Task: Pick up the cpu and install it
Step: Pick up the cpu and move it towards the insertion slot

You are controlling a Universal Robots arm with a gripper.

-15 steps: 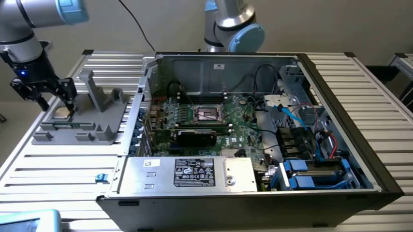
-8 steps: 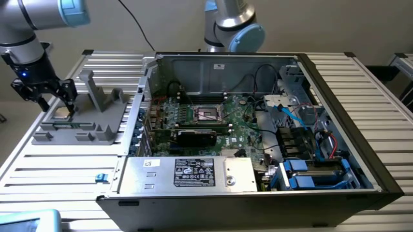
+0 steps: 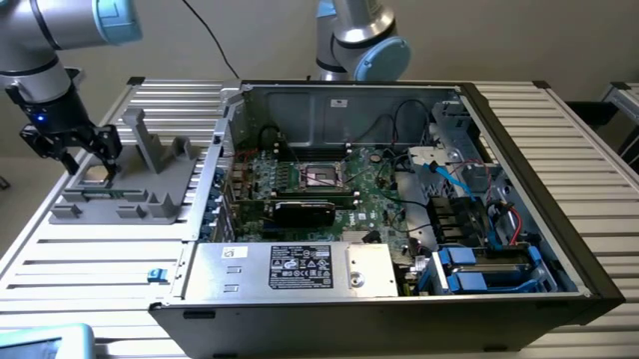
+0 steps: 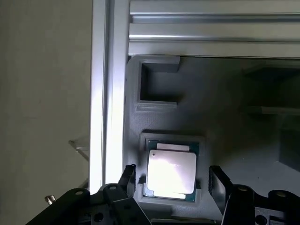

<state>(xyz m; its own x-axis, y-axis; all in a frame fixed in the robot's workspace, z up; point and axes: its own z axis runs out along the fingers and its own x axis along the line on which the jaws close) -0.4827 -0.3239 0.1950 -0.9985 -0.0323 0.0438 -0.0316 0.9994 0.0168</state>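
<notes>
- Risk: the claw (image 4: 172, 182) closing off-centre could tilt the cpu (image 4: 171, 172) or wedge it against the pocket walls of the grey holder (image 4: 234, 126). A skewed grip would likely spoil the fit in the socket (image 3: 322, 176).
- Claw: fingers spread wide, holding nothing.
- Cpu: flat in its holder pocket, between the two fingers, apparently touching neither.
</notes>
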